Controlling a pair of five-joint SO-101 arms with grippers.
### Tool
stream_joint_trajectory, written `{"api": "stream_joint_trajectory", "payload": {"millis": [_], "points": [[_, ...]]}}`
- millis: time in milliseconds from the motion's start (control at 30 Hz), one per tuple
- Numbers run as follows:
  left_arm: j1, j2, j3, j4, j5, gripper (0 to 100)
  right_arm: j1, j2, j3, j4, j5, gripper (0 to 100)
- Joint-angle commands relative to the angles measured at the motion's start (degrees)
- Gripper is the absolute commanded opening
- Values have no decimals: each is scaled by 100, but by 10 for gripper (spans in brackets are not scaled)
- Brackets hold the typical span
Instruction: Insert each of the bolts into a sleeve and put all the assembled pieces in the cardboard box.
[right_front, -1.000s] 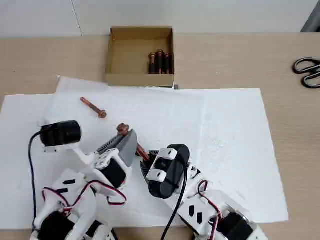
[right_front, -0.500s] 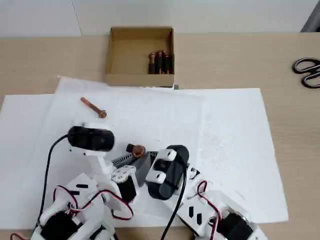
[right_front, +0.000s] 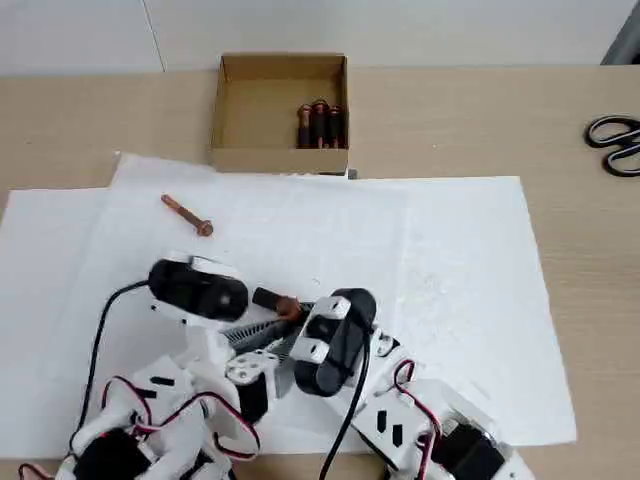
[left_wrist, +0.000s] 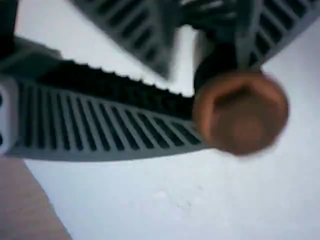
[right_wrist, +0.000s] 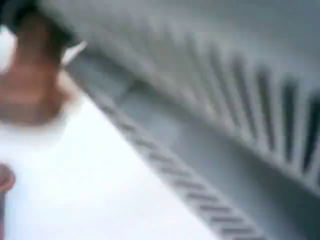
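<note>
A copper bolt (right_front: 287, 306) is held just above the white paper at the front middle, its round head (left_wrist: 240, 118) close to the left wrist camera. My left gripper (right_front: 268, 324) is open beside it, one grey ribbed finger (left_wrist: 100, 125) running up to the head. A dark sleeve (left_wrist: 215, 70) sits right behind the head between the ribbed fingers of my left gripper. A second bolt (right_front: 187, 215) lies loose on the paper at the left. The cardboard box (right_front: 245, 110) at the back holds three assembled pieces (right_front: 320, 124).
White paper sheets (right_front: 450, 260) cover the table's middle. Black scissors (right_front: 615, 142) lie at the far right edge. Both arm bases and their cables (right_front: 95, 360) crowd the front edge.
My left arm has swung right and toward the front, carrying the bolt from mid-paper to the right gripper's tip. The right arm has barely moved.
</note>
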Motion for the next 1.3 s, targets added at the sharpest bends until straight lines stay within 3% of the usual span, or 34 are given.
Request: {"api": "stream_joint_trajectory", "payload": {"millis": [0, 467, 567, 767, 900, 1000, 1267], "points": [[97, 9, -119, 167, -26, 294, -22, -66, -167, -154, 18, 4], [26, 0, -453, 193, -369, 247, 57, -66, -158, -145, 18, 4], [-510, 0, -593, 18, -598, 190, 347, -75, -9, -259, 0, 4], [-2303, -35, -611, -536, -1442, 104, 936, -75, 158, -655, -18, 4], [-2549, -35, -576, -536, -1451, 2, 1209, -75, 158, -673, -26, 4], [-2752, -35, -444, -554, -1451, 5, 1516, -75, 158, -681, -132, 4], [-3402, -44, 1314, -941, -1468, 5, 2765, -75, 413, -629, -1547, 4]]}}
